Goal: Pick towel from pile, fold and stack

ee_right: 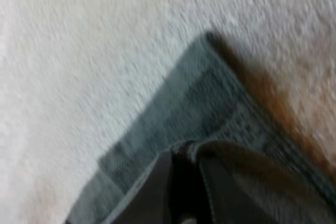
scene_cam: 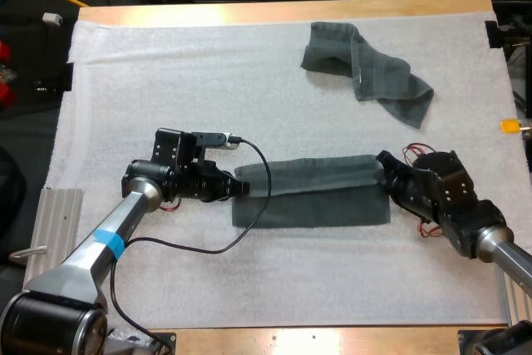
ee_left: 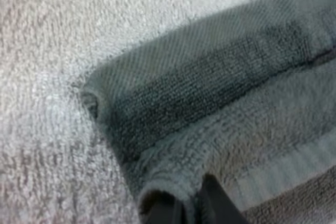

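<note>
Two dark grey-green towels lie on the white mat [scene_cam: 166, 81] of the worktop [scene_cam: 283, 12]. Long towel [scene_cam: 312, 193] is mid-mat, flat, folded lengthwise, with a ribbed band along the edge. Left end effector [scene_cam: 234, 187] is clamped on its left end, terry fold pinched between the fingers [ee_left: 212, 205]. Right end effector [scene_cam: 384, 174] is clamped on its right end. Crumpled towel [scene_cam: 366, 68] sits far right, well apart.

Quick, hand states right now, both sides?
Left hand: closed on the half-folded towel, left end.
Right hand: closed on the same towel, right end.
</note>
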{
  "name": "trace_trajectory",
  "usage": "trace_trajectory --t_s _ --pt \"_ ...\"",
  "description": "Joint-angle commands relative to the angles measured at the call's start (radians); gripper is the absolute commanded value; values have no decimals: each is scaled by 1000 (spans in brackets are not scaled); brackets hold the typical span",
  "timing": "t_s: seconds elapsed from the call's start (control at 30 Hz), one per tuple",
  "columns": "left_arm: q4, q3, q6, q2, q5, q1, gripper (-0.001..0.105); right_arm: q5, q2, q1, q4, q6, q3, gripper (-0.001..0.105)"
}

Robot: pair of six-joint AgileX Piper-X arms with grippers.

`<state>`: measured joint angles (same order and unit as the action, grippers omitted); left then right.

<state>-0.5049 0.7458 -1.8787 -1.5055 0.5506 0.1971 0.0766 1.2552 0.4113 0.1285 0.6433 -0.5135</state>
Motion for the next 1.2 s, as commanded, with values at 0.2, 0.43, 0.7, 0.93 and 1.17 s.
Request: trace_trajectory --t_s 0.2,0.43,0.7,0.93,1.17 --pt "20 5 -9 4 -16 0 34 -28 0 -4 -49 3 -4 0" --pt "83 18 -53 4 100 0 61 -17 0 -4 -153 5 -4 56" --pt "60 124 -61 31 185 0 61 61 -6 -4 -375 150 -14 64" --pt "-11 132 8 199 127 0 61 123 -97 -4 -263 282 -14 64" --pt "-175 132 49 390 78 0 61 123 -236 -4 116 419 -75 64"
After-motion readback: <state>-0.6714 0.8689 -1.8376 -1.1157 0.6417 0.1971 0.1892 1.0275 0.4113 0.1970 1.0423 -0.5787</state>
